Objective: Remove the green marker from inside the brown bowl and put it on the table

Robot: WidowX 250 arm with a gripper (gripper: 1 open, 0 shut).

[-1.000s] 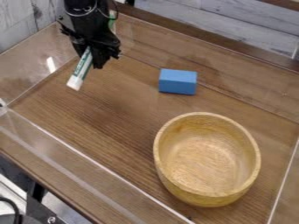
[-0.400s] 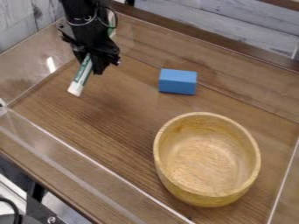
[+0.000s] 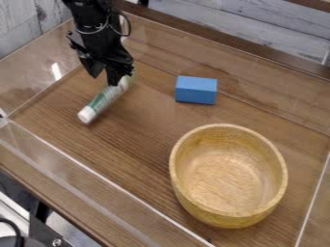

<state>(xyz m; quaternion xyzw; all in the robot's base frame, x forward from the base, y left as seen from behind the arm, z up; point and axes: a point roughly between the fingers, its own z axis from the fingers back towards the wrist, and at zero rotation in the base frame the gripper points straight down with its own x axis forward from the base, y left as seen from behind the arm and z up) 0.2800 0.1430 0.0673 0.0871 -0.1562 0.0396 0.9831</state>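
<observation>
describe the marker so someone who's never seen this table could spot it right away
Start from the big brown bowl at lower right, then look across the table to the upper left, past the blue block. The green marker lies just under the black pincer: the only thin white stick there.

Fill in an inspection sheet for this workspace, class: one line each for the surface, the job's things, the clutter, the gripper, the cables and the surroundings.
Surface: wooden table, bordered by low clear walls.
Job's things: green marker lies on the table, outside the brown bowl; the bowl holds nothing.
Clutter: one blue block, apart from bowl and marker.
Gripper: gripper right above the marker's upper end, jaws open, holding nothing.
Cables: nothing seen on the table; dark cords hang below its front edge.
Surroundings: pale wall behind; floor barely visible at lower left.
</observation>
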